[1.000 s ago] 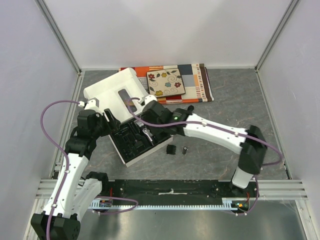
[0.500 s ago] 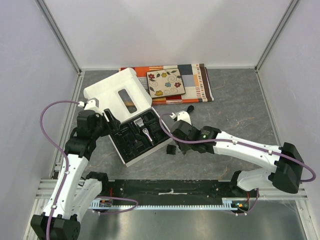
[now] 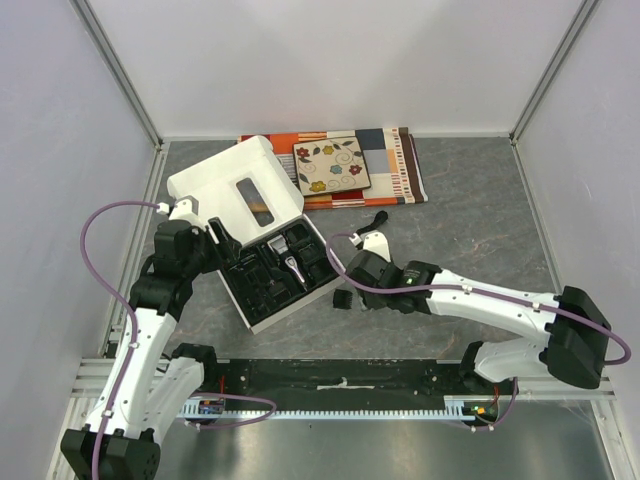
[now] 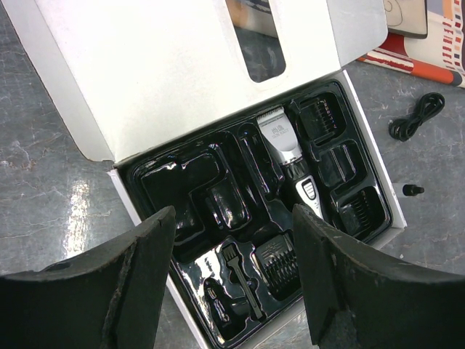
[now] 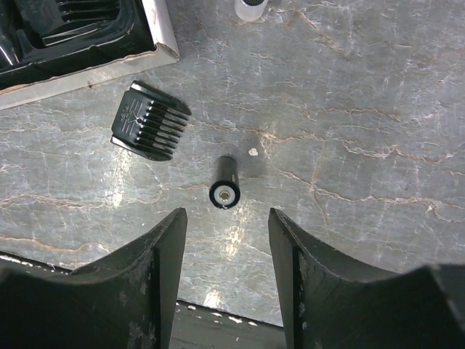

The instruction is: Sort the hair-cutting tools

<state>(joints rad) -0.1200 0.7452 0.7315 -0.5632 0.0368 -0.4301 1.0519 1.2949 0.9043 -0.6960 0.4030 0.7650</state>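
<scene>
- See the little black tube (image 5: 224, 184)? Standing upright on the bare table (image 5: 363, 145), right below the right pincer (image 5: 227, 225).
- Yes. Spread wide and holding nothing. Hanging above the tube, not touching it.
- And next to the tube?
- A black comb guard (image 5: 150, 121), flat on the table, just beside the corner of the white box (image 4: 145, 80).
- Heavy, the tube?
- Probably not. Small and hard by the look of it, light as a pebble. Round too, so likely to tip and roll away if bumped on one side.
- So where to grab?
- Across the middle of the round body, one finger on each side. Squeeze softly, then lift straight up.
- And the comb guard?
- Stiff and light, with thin teeth. Better to pinch the plain sides, not the teeth. Could snap, maybe.
- What about the left pincer (image 4: 234, 218)?
- Open too, and empty. Hanging over the open box.
- Inside the box?
- The black-and-silver clipper (image 4: 287, 156), snug in its slot in the black tray. Smooth and a bit slippery, most likely, and the heaviest thing here.
- Anything else out on the table?
- A coiled black cord (image 4: 416, 116) off to the side of the box, soft and floppy. Also one more tiny black piece (image 4: 413, 190) near it. Best to grab the cord around the whole bunch, not by one loose loop.
</scene>
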